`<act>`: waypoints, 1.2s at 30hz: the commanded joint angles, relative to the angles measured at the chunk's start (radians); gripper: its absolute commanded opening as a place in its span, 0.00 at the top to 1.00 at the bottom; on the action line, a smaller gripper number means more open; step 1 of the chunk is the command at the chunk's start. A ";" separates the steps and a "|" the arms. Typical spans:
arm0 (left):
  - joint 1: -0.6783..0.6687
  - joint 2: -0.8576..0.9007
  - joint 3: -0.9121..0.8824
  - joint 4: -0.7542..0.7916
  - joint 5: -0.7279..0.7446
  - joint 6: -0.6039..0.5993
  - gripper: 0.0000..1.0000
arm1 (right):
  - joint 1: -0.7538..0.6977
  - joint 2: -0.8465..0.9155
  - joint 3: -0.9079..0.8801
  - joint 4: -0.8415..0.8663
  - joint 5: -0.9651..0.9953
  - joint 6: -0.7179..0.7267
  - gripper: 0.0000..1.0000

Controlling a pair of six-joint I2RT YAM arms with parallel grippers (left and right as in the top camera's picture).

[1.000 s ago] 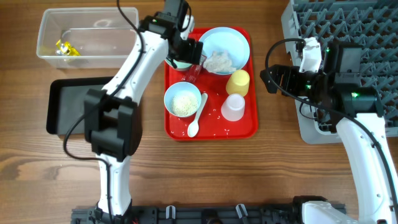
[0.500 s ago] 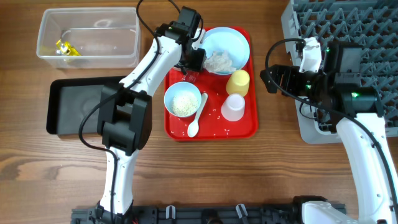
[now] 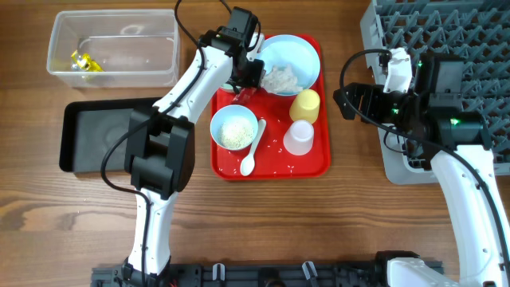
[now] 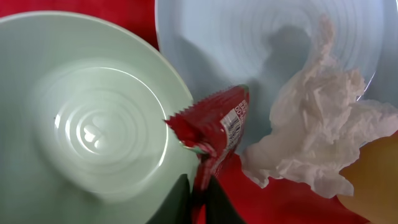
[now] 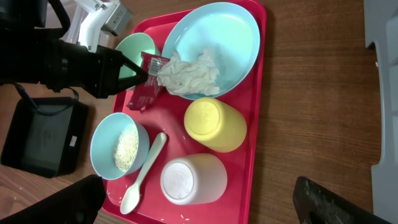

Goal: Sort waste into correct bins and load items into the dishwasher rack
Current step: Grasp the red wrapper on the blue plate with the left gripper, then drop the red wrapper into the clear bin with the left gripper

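My left gripper (image 4: 198,194) is shut on a red candy wrapper (image 4: 214,123), low over the red tray between an empty pale bowl (image 4: 93,118) and the light blue plate (image 3: 293,49). Crumpled white tissue (image 3: 280,80) lies on that plate. A yellow cup (image 3: 305,104) and a white cup (image 3: 299,137) lie on the tray, beside a blue bowl (image 3: 217,118) of rice and a white spoon (image 3: 253,150). Right of the tray, my right gripper (image 3: 351,100) stands open and empty. The grey dishwasher rack (image 3: 446,32) is at the back right.
A clear tub (image 3: 127,44) at the back left holds a yellow wrapper (image 3: 84,62). A shallow black tray (image 3: 96,139) lies in front of it. Small glints of light dot the red serving tray (image 3: 315,163). My right arm stands against the rack's front edge.
My left gripper has swung from over the empty bowl down to the red wrapper and closed on it. The right arm has not moved.
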 commanded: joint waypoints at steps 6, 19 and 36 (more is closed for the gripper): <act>0.000 -0.008 -0.002 0.006 0.016 -0.004 0.96 | 0.003 0.010 0.016 0.000 0.011 0.005 0.00; 0.070 -0.237 -0.002 0.037 0.005 -0.026 0.96 | 0.003 0.010 0.016 0.000 0.011 0.005 0.00; 0.571 -0.217 -0.002 0.167 -0.021 -0.266 0.00 | 0.003 0.010 0.016 0.005 0.010 0.006 0.00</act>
